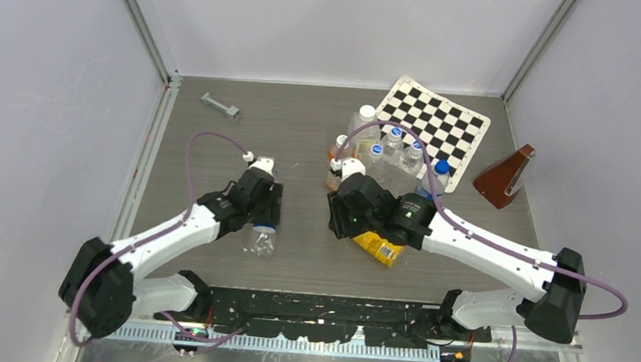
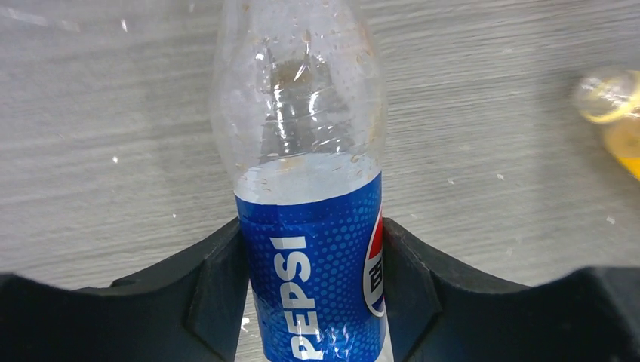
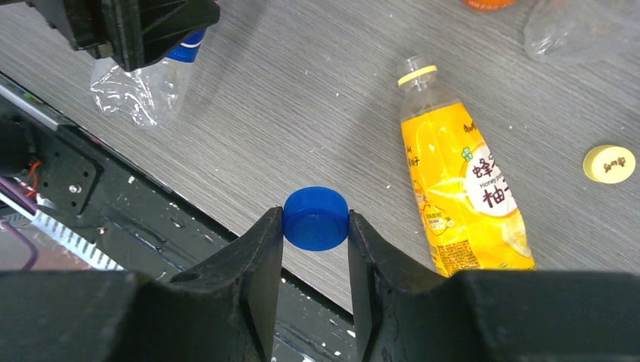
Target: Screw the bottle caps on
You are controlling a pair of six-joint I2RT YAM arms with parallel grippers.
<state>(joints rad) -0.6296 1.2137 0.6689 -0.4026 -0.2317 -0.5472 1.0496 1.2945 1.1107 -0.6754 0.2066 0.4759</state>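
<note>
While the left jaws clamp the empty clear plastic Pepsi bottle (image 2: 309, 264), the right jaws pinch the round blue plastic cap (image 3: 316, 219); centre-right, the uncapped yellow juice bottle (image 3: 453, 173) lies empty.

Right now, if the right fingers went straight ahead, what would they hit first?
Probably the bare grey wood-grain table. The right fingers, pinching the small round blue plastic cap, aim at open tabletop, though depth is unclear.

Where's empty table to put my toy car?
Bare table lies between the metal bracket and the bottle cluster, and in the strip between the left claw on the Pepsi bottle and right claw with the blue cap. It's crowded by the checkerboard and juice bottle.
</note>
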